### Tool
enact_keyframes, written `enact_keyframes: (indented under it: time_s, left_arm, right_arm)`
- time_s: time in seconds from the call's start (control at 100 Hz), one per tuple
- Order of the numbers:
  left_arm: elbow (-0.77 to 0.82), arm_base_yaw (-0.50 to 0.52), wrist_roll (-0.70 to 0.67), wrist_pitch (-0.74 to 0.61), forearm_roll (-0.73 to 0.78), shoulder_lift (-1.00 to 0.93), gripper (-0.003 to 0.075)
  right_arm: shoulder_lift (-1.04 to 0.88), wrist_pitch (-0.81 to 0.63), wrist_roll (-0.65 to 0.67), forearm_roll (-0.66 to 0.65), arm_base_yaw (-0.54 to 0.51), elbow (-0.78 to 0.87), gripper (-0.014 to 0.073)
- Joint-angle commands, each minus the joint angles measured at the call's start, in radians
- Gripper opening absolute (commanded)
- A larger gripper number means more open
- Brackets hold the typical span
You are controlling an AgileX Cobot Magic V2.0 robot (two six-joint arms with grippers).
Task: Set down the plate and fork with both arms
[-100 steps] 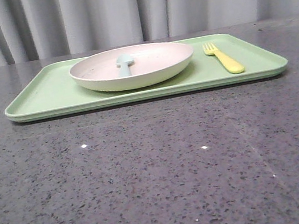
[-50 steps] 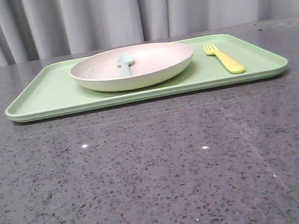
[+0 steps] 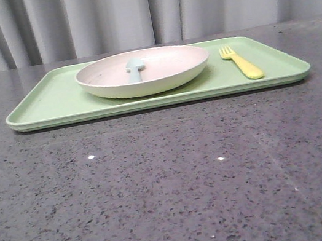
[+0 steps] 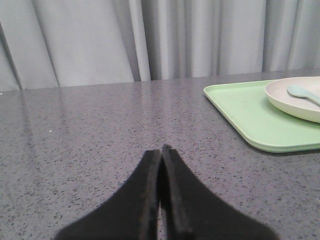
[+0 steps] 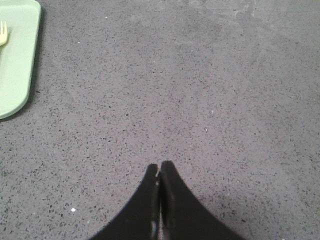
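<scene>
Your small yellow plastic fork [image 3: 240, 62] lies on the right end of the light-green rectangular tray [image 3: 52, 102], handle pointing near-right, so the right gripper [image 5: 159, 169] is nearer. The round pale-pink plate [image 3: 143, 72] sits mid-tray, nearer the left gripper [image 4: 161, 151]. Both claws are pressed together, empty, well apart from the tray.

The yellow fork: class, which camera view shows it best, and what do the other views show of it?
The front view: the whole fork lies on the green tray, right of the plate. The right wrist view catches only its tines at the picture's edge; the left wrist view shows none of it.
</scene>
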Motion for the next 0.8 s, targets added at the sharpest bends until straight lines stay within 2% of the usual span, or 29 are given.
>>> enact_keyframes:
  time_s: [0.0,0.79]
  left_arm:
    - [0.013,0.016,-0.010,-0.085,0.002,-0.032,-0.0020]
    - [0.013,0.025,-0.010,-0.085,0.000,-0.032,-0.0020]
  right_arm:
    - [0.007,-0.049,-0.004,-0.057,-0.006,-0.023,-0.0118]
    - [0.007,-0.049,-0.004,-0.057,-0.006,-0.023,-0.0118]
